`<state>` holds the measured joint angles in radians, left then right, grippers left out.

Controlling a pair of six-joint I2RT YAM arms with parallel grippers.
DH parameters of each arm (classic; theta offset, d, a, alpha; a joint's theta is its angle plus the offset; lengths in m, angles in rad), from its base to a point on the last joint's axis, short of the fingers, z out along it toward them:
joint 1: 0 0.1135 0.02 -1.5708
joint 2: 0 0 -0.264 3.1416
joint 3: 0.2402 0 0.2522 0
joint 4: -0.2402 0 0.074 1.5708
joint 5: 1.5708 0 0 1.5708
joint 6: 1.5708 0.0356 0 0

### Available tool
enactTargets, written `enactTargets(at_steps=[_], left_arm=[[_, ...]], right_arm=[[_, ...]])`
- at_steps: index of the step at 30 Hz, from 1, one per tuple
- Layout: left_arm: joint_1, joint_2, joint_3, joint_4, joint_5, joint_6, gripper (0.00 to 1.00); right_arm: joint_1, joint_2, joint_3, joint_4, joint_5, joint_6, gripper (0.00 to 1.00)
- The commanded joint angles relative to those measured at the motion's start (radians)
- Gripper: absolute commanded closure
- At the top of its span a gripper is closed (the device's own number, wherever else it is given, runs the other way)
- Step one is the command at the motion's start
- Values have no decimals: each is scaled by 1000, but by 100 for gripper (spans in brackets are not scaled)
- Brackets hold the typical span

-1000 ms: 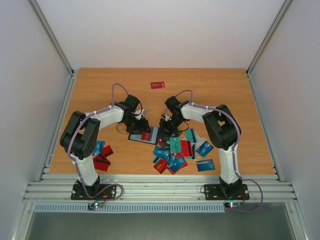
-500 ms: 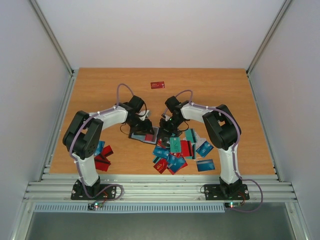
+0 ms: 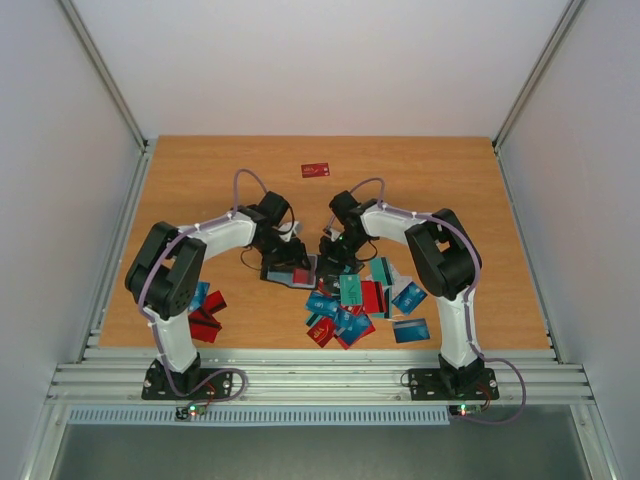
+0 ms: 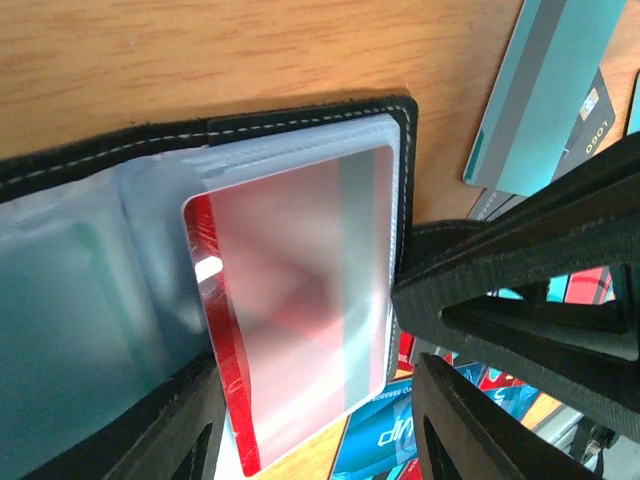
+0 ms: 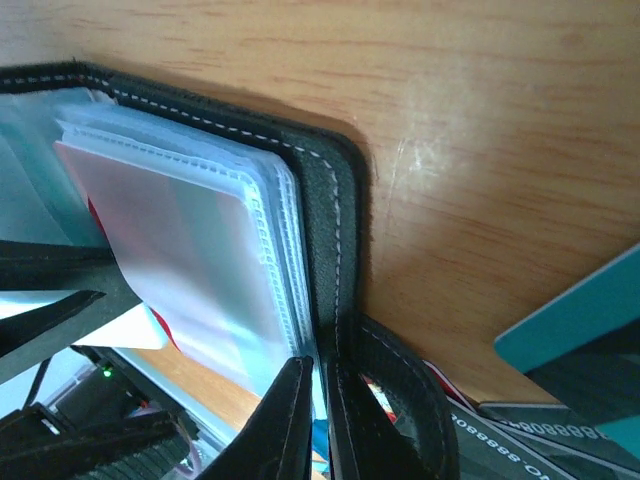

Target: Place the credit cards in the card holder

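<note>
**A:** Where is the card holder (image 3: pixel 297 268)?

**B:** Near the middle of the desk (image 3: pixel 430 180), lying open between the two arms, with its clear sleeves (image 5: pixel 200 230) facing up.

**A:** And the left claw (image 4: pixel 302 330)?

**B:** Half closed above the holder, open around a red card (image 4: pixel 290 300) but not gripping it. The card lies mostly inside a clear sleeve. Only a red strip along one side sticks out of the sleeve.

**A:** The right claw (image 5: pixel 318 372)?

**B:** Pinched tight on the holder's black stitched cover, at the side nearest the right arm. The sleeve edges are just beside its fingers.

**A:** Where are the other credit cards (image 3: pixel 350 305)?

**B:** Most sit in a loose, overlapping heap of red, teal and blue just beside the holder, on the right arm's side and nearer the arm bases. A smaller cluster (image 3: pixel 205 312) lies by the left arm, well apart from the holder. A stray card (image 3: pixel 315 170), also red, lies flat toward the far side of the desk.

**A:** Anything right by the holder?

**B:** A teal card (image 4: pixel 545 90) lies near its corner, overlapping a dark grey one
</note>
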<state>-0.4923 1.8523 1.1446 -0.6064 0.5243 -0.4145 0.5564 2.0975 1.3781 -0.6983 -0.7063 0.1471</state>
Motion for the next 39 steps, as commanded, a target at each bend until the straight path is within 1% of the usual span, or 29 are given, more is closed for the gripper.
enactTargets(at_steps=[1,8,11,14,19,20,23,25,27,29,31,33,35,36,39], left_arm=[[-10,-49,14,-34,27,-23,46],[32,-87,36,-102,-30,34,45],[43,-93,33,-107,-33,55,53],[48,-89,32,-114,-33,72,57],[49,-88,32,-133,-55,102,57],[49,-86,30,-132,-56,107,56],[49,-57,32,-128,-24,122,49],[48,-40,33,-111,4,124,47],[47,-29,40,-104,12,120,47],[48,-25,50,-109,8,119,49],[47,-34,57,-115,-2,121,53],[47,-45,61,-118,-16,124,61],[47,-48,69,-127,-34,129,74],[47,-46,71,-131,-40,133,79],[49,-35,65,-124,-39,142,85]], right_arm=[[-12,15,32,-40,52,-41,92],[-15,-51,2,15,-38,-47,80],[-14,-72,-18,53,-74,-29,76],[-14,-75,-32,90,-100,-7,74],[-15,-80,-40,114,-117,21,72],[-16,-85,-41,114,-117,24,71],[-15,-102,-39,81,-81,17,63],[-15,-107,-31,34,-39,4,58],[-15,-116,-28,11,-22,-8,57],[-15,-123,-37,36,-42,-3,56],[-14,-125,-51,89,-83,23,56],[-13,-121,-66,156,-128,55,57],[-13,-107,-73,201,-167,82,57],[-14,-99,-73,214,-178,91,57],[-13,-75,-71,220,-178,98,59]])
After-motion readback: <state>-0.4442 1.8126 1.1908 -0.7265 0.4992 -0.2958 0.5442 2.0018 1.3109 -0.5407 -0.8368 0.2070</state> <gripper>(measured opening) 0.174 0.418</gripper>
